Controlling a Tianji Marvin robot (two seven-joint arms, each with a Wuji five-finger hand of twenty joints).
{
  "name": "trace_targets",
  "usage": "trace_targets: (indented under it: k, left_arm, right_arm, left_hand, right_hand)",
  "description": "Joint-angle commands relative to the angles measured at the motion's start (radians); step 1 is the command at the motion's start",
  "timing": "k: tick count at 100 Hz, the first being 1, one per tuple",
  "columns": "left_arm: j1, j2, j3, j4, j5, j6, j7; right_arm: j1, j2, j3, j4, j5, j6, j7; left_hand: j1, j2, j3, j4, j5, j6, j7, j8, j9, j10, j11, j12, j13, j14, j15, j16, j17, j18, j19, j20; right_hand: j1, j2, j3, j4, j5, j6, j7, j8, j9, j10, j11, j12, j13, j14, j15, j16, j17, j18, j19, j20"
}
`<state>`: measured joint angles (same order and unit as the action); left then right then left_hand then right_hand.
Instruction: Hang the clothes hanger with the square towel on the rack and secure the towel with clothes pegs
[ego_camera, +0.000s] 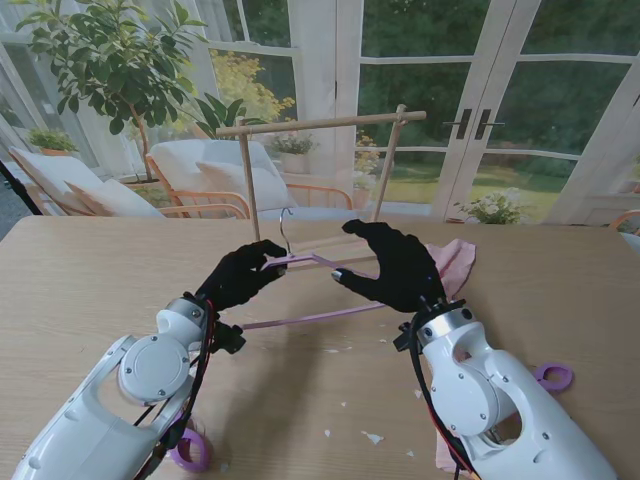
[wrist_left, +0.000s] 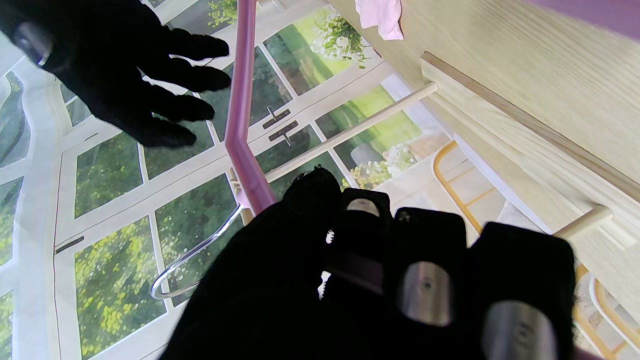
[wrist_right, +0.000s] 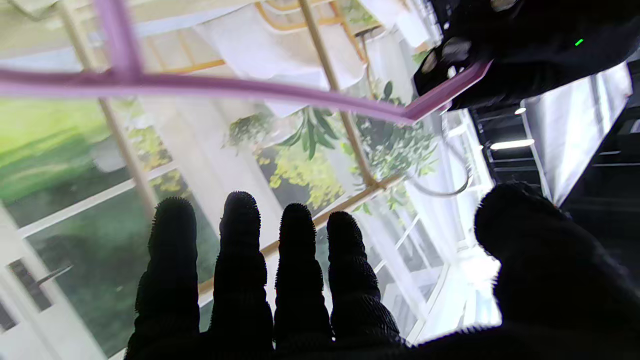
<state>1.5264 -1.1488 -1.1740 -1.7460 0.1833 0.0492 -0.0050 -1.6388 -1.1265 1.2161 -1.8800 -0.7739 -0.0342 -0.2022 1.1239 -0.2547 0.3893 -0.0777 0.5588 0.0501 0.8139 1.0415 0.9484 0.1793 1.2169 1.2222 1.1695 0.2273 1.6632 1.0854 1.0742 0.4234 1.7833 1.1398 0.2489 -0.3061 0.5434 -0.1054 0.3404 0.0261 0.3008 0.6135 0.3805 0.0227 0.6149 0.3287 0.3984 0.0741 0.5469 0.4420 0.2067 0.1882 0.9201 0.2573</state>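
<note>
**Left hand holds the pink hanger aloft before the rack; right hand open beside it**

While the broad light-wood table (ego_camera: 90, 290) fills the stand view, the tall wooden drying rack (ego_camera: 320, 124) stands toward twelve o'clock on it, a horizontal dowel carried on two uprights, with glass doors and garden behind. Next in size, the two white arms rise from the five and seven o'clock corners and meet near the centre. The black-gloved left hand (ego_camera: 242, 275) is closed around the thin pink plastic clothes hanger (ego_camera: 310, 318) near its neck; its lower bar runs toward three o'clock and its wire hook (ego_camera: 285, 228) points up toward the dowel without reaching it. In the left wrist view the hanger's arm (wrist_left: 240, 105) rises out of the curled fingers (wrist_left: 425, 265), and the hook (wrist_left: 185, 260) hangs free of the dowel (wrist_left: 350, 130). The black-gloved right hand (ego_camera: 395, 265) is at about three o'clock of the hanger, fingers spread and straight, holding nothing; from its wrist camera the four fingers (wrist_right: 240, 260) stand apart from the pink bar (wrist_right: 225, 90). A pale pink square towel (ego_camera: 452, 262) lies crumpled on the table behind the right hand, at its three o'clock side, off the hanger. Smallest, two purple clothes pegs lie near the arms: one (ego_camera: 553, 377) at four o'clock, one (ego_camera: 190, 452) at seven o'clock.
</note>
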Motion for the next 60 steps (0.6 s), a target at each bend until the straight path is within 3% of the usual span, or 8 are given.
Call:
trace_targets:
  k: [1, 19, 26, 32, 44, 47, 60]
  left_arm:
    - [0.007, -0.004, -0.009, -0.014, 0.003, 0.006, -0.005]
    - [0.013, -0.007, -0.028, -0.021, 0.009, 0.014, 0.011]
    - [0.013, -0.008, -0.033, -0.022, 0.01, 0.021, 0.015]
    - [0.014, -0.009, -0.037, -0.023, 0.008, 0.03, 0.019]
    - [0.013, -0.012, -0.04, -0.024, 0.001, 0.039, 0.027]
    - [0.013, -0.012, -0.041, -0.024, -0.001, 0.039, 0.028]
    - [0.013, -0.013, -0.044, -0.028, -0.005, 0.04, 0.027]
  right_arm:
    - [-0.023, -0.001, 0.026, -0.017, 0.001, 0.026, 0.003]
    - [-0.061, 0.001, 0.114, -0.02, -0.01, 0.087, 0.019]
    - [-0.065, 0.006, 0.135, -0.009, -0.029, 0.125, 0.047]
    - [-0.061, 0.011, 0.142, 0.011, -0.049, 0.162, 0.073]
    - [-0.029, 0.024, 0.13, 0.071, -0.086, 0.24, 0.148]
    - [-0.015, 0.028, 0.122, 0.089, -0.091, 0.262, 0.17]
    - [0.053, 0.041, 0.064, 0.172, -0.134, 0.36, 0.243]
  left_hand:
    - [0.027, 0.066, 0.068, 0.067, 0.093, -0.059, 0.298, 0.139, 0.025, -0.068, 0.046, -0.006, 0.094, -0.002, 0.108, -0.004, 0.019, -0.106, 0.311, 0.08]
    - [0.028, 0.064, 0.07, 0.067, 0.098, -0.055, 0.298, 0.138, 0.025, -0.065, 0.045, -0.007, 0.093, 0.0, 0.11, -0.006, 0.018, -0.1, 0.311, 0.089]
    - [0.028, 0.062, 0.071, 0.066, 0.098, -0.055, 0.297, 0.138, 0.025, -0.064, 0.045, -0.007, 0.093, 0.0, 0.11, -0.006, 0.018, -0.098, 0.311, 0.09]
    - [0.028, 0.063, 0.071, 0.067, 0.098, -0.055, 0.297, 0.138, 0.026, -0.062, 0.045, -0.007, 0.093, 0.0, 0.11, -0.006, 0.018, -0.097, 0.311, 0.091]
    - [0.029, 0.062, 0.073, 0.067, 0.101, -0.051, 0.297, 0.137, 0.027, -0.059, 0.045, -0.007, 0.093, 0.001, 0.11, -0.007, 0.018, -0.095, 0.311, 0.093]
    - [0.028, 0.061, 0.073, 0.067, 0.101, -0.051, 0.297, 0.137, 0.028, -0.058, 0.044, -0.007, 0.093, 0.002, 0.11, -0.007, 0.018, -0.094, 0.311, 0.093]
    - [0.028, 0.063, 0.074, 0.068, 0.101, -0.051, 0.297, 0.138, 0.027, -0.057, 0.044, -0.007, 0.093, 0.003, 0.109, -0.008, 0.018, -0.094, 0.311, 0.094]
  right_hand:
    - [0.051, 0.039, -0.037, 0.061, 0.014, 0.003, -0.014, -0.013, 0.017, 0.007, -0.014, -0.008, 0.014, 0.019, -0.006, -0.006, 0.008, 0.021, -0.017, 0.453]
    - [0.187, 0.038, 0.006, 0.101, 0.024, -0.006, -0.01, -0.016, 0.027, 0.005, -0.023, -0.013, 0.024, 0.023, -0.006, -0.009, 0.013, 0.024, -0.016, 0.452]
    - [0.186, 0.03, 0.064, 0.152, 0.016, -0.007, -0.008, -0.023, 0.024, 0.001, -0.044, -0.022, 0.021, 0.021, -0.012, -0.015, 0.012, 0.023, -0.019, 0.448]
    - [0.171, 0.024, 0.102, 0.166, 0.011, -0.008, -0.009, -0.027, 0.022, 0.0, -0.06, -0.028, 0.02, 0.023, -0.016, -0.018, 0.012, 0.024, -0.019, 0.446]
    - [0.136, 0.026, 0.1, 0.155, -0.015, -0.002, -0.016, -0.03, -0.005, 0.0, -0.078, -0.035, 0.001, 0.015, -0.028, -0.023, 0.001, 0.013, -0.028, 0.442]
    - [0.127, 0.031, 0.087, 0.131, -0.024, 0.001, -0.014, -0.027, -0.016, 0.001, -0.074, -0.033, -0.006, 0.013, -0.028, -0.022, -0.002, 0.009, -0.032, 0.441]
    - [0.082, 0.036, 0.041, 0.097, -0.028, 0.02, -0.007, -0.018, -0.032, 0.011, -0.055, -0.024, -0.013, 0.005, -0.019, -0.016, -0.003, -0.001, -0.029, 0.446]
